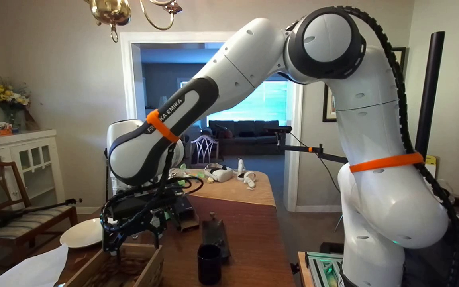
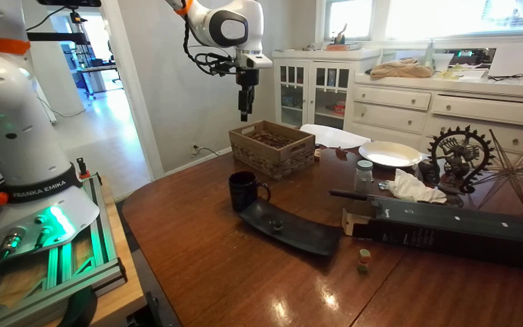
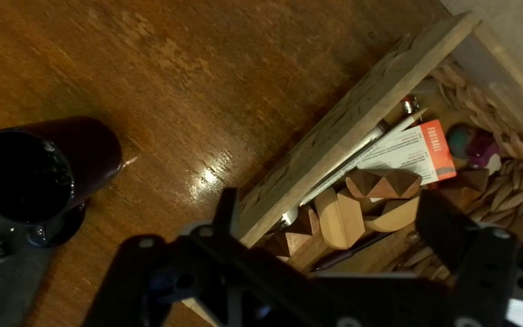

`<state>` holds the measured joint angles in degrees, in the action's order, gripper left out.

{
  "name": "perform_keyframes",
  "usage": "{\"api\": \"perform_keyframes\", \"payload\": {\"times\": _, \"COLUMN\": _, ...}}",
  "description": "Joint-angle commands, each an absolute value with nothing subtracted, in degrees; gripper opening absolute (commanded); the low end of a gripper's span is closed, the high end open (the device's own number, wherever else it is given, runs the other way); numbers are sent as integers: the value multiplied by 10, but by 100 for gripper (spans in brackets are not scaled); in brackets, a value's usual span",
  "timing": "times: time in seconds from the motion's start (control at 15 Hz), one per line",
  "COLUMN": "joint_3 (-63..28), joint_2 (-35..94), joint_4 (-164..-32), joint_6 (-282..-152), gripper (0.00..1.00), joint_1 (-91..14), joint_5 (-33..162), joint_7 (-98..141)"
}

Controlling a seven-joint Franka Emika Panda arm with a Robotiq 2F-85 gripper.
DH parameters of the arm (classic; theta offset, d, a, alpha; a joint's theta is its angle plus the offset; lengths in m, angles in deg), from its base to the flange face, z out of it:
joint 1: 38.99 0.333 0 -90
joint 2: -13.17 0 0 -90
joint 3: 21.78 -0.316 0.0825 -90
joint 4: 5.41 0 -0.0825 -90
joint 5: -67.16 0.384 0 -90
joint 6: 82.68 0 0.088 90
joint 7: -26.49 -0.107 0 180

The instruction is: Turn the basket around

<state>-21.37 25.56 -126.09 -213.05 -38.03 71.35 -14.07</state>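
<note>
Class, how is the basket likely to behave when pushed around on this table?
The basket should prove stiff, being straight-sided and wood-framed. Its low, broad shape suggests sliding rather than tipping. The wooden pieces jumbled inside may well shift.

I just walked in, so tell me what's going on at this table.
A robot arm reaches over a basket that it is meant to turn around. Its gripper is open above the basket, gripping nothing. The basket sits on the table with wooden blocks and a printed card inside; a dark mug stands apart from it. Whether the turn has been made, I can't tell from this moment.
</note>
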Motion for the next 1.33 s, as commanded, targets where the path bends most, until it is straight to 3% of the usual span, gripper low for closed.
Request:
{"api": "perform_keyframes", "payload": {"times": 0.0, "joint_3": -210, "joint_2": 276, "joint_4": -1263, "joint_6": -2184, "gripper": 100, "joint_1": -370, "joint_5": 724, "joint_7": -146}}
{"api": "perform_keyframes", "payload": {"times": 0.73, "joint_3": -201, "joint_2": 319, "joint_4": -1257, "joint_6": -2210, "gripper": 100, "joint_1": -355, "joint_5": 695, "joint_7": -116}}
{"api": "perform_keyframes", "payload": {"times": 1.27, "joint_3": -169, "joint_2": 363, "joint_4": -1249, "joint_6": -2269, "gripper": 100, "joint_1": -311, "joint_5": 653, "joint_7": -234}}
